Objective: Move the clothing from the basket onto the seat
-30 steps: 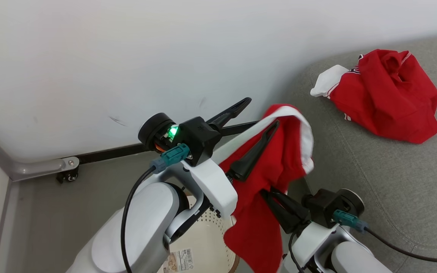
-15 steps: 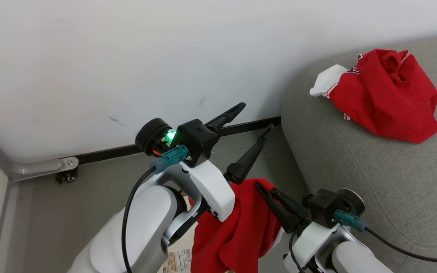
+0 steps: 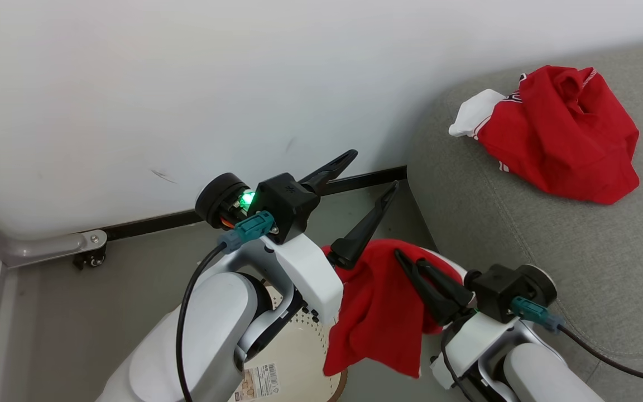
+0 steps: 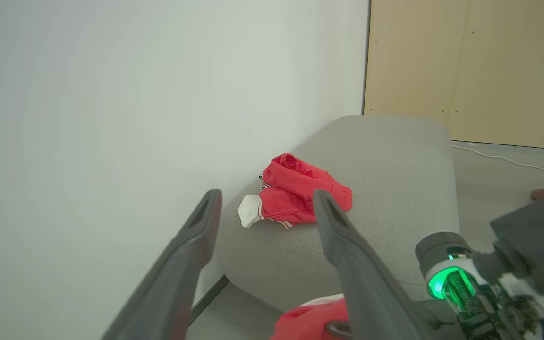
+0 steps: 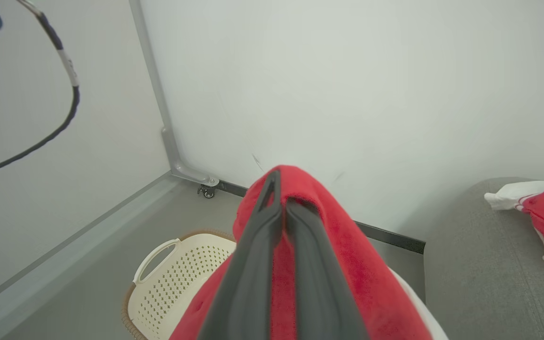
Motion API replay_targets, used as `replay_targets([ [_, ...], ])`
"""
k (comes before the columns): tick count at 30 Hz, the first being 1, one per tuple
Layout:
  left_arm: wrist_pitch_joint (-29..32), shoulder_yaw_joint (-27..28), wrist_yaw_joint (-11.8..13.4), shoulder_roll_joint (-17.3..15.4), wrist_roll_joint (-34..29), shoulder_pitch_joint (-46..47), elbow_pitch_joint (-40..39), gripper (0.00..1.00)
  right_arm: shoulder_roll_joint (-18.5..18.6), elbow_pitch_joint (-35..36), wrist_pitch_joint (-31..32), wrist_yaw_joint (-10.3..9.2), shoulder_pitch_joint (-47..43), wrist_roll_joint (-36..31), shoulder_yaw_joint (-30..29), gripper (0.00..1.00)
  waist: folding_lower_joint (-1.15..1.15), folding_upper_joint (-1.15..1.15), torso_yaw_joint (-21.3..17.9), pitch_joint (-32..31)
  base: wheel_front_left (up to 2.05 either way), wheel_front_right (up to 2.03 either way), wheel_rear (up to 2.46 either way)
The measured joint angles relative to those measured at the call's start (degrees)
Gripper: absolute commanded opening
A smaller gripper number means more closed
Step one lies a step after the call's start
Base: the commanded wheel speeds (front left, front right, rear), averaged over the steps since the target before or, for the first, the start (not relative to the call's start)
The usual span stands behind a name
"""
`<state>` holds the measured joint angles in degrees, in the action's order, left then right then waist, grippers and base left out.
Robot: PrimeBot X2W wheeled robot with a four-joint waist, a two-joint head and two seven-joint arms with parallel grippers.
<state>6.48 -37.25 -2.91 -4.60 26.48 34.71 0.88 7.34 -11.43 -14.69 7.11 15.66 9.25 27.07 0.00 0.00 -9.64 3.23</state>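
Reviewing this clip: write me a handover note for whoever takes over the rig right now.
Left gripper: open, empty, beside the end of the sofa.
Right gripper: shut on a red garment that hangs beside the basket, not yet over the sofa.
Done: one red-and-white garment lies on the sofa.
Left: carry the held garment onto the sofa and release; check the basket, partly hidden by fabric.

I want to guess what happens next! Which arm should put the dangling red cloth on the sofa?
Right. The right gripper is shut on the red cloth and sits beside the sofa. The left gripper is open with nothing between its fingers, on the side farther from the sofa.
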Motion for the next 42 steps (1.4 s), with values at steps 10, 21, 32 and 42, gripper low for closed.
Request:
replay_targets([
  [10, 0.02, -0.77, -0.11, 0.1, 0.26, -0.01, 0.03, 1.0, 0.07, 1.23, 0.0, 0.0, -0.21, -1.69, -3.27, 0.0, 0.0, 0.0, -1.45, 0.45, 0.0, 0.0, 0.0],
  [21, 0.53, -1.47, -0.35, 0.35, 0.77, -0.01, 0.09, 1.0, -0.12, 2.36, 0.0, 0.0, -1.8, -2.3, -5.41, 0.0, 0.0, 0.0, -3.8, 1.25, 0.0, 0.0, 0.0],
  [32, 0.62, -1.76, -0.77, 0.34, 0.77, 0.0, 0.24, 1.0, -1.11, 3.96, 0.0, 0.0, -2.6, -3.33, -6.19, 0.0, 0.0, 0.0, -7.06, 2.35, 0.0, 0.0, 0.0],
  [42, 1.03, -1.62, -0.76, -0.6, 0.74, 0.0, 0.3, 1.0, -1.76, 4.82, 0.0, 0.0, -2.6, -3.37, -6.02, 0.0, 0.0, 0.0, -10.34, 3.45, 0.0, 0.0, 0.0],
])
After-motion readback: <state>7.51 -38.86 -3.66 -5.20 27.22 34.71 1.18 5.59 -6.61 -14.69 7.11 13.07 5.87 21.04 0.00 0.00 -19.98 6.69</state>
